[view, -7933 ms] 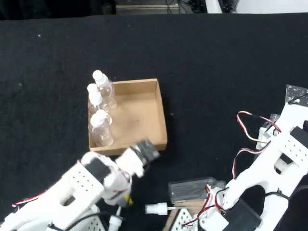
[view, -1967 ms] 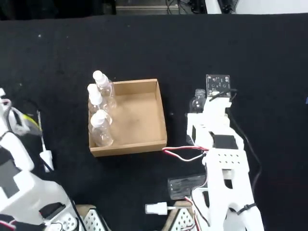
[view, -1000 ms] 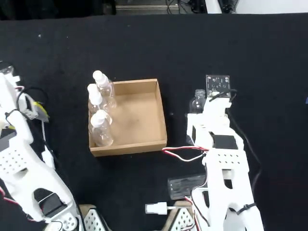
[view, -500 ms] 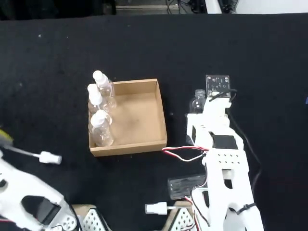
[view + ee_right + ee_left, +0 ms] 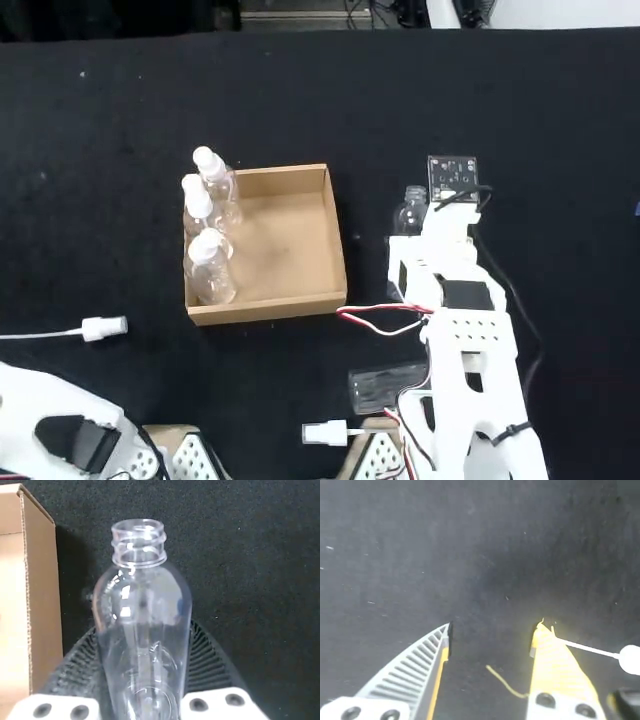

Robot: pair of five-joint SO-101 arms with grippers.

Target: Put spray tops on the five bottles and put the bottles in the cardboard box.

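Note:
The cardboard box [image 5: 335, 235] holds three bottles with spray tops [image 5: 205, 235] along its left wall. To the right of the box my right gripper [image 5: 145, 630] is shut on an upright clear bottle [image 5: 142, 590] [image 5: 409, 205] whose neck has no top. Another topless bottle [image 5: 388, 390] lies on its side near the front edge. One spray top [image 5: 325, 433] lies in front of it. A second spray top [image 5: 103, 327] lies left of the box. Its thin tube [image 5: 590, 649] ends at one fingertip [image 5: 542, 635] of my left gripper [image 5: 492, 630], which is open.
The black table [image 5: 500, 100] stretches far behind and right of the box. My right arm's white body [image 5: 465, 340] and its wires [image 5: 375, 318] fill the space right of the box's front corner. The left arm's base [image 5: 60, 440] sits at the front left.
The left arm has risen and swung out past the high view's left edge. The spray top's tube turned to point left while its head stayed put. The right arm has moved left toward the box.

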